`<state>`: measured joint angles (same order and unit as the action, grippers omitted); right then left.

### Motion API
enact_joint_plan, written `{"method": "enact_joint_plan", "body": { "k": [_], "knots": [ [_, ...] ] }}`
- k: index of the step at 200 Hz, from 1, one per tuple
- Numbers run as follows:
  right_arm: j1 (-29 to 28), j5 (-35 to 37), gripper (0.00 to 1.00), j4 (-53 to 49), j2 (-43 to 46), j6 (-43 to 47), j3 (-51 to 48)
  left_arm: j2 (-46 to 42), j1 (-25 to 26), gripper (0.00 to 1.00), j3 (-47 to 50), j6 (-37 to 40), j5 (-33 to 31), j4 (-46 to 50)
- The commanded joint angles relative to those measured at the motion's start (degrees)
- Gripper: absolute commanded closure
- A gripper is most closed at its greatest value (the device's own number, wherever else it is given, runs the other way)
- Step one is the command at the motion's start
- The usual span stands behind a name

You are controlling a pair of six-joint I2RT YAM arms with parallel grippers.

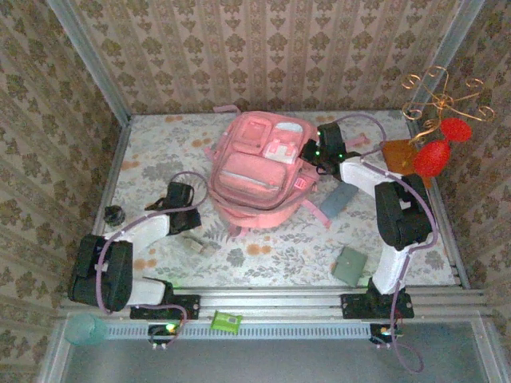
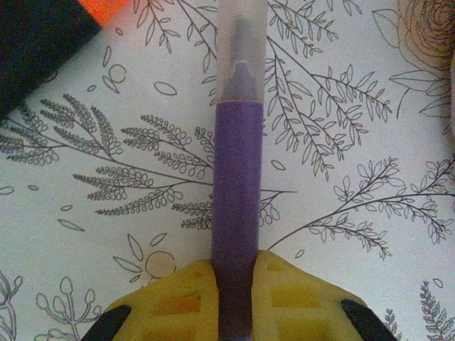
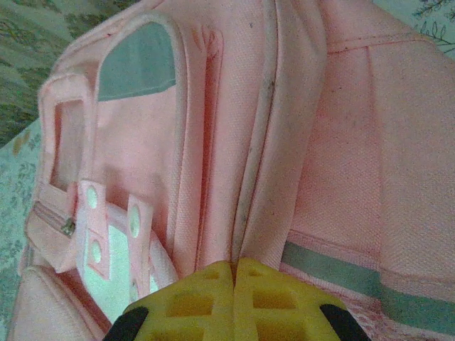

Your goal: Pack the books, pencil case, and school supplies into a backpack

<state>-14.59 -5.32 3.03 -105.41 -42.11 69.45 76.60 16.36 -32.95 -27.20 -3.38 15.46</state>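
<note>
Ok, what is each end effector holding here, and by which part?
Left end effector: purple pen, gripped at the end opposite its clear cap. Right end effector: pink backpack, seemingly pinched by a fabric seam.

Purple pen (image 2: pixel 237 177): cap end past upper edge

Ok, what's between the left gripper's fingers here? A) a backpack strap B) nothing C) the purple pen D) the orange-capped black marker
C: the left wrist view shows the purple pen running between the yellow fingers of the left gripper, with the black marker lying apart at the corner.
</note>
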Motion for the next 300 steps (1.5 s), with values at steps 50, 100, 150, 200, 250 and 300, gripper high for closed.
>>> {"method": "enact_joint_plan", "body": {
  "k": [50, 100, 150, 200, 250, 300],
  "knots": [
    [-4.67, 2.67, 1.0, 9.68, 7.66, -6.74, -8.11, -4.37, 0.06, 0.49, -0.84, -1.51, -4.13, 0.07],
    [-5.85, 2.79, 1.0, 6.17, 10.92, -4.27, -10.82, -10.02, 6.97, 0.36, -5.54, -3.16, -5.01, 0.91],
    [-4.77, 1.84, 1.0, 3.82, 10.79, -2.28, -10.65, 1.35, 15.05, 0.49, -5.22, -14.43, 8.4, -11.75],
    [-4.71, 2.28, 1.0, 3.57, 13.25, -1.84, -12.91, 15.43, 12.85, 0.53, -17.15, -9.8, 10.19, -15.38],
    [-4.53, 0.18, 1.0, 4.37, 13.83, -2.07, -15.16, 23.1, 7.38, 0.48, -28.6, -2.54, 7.35, -11.13],
    [-4.75, 0.16, 1.0, 6.79, 12.86, -3.97, -16.45, 15.45, 11.89, 0.34, -29.85, 1.8, -7.08, -6.47]
  ]
}}
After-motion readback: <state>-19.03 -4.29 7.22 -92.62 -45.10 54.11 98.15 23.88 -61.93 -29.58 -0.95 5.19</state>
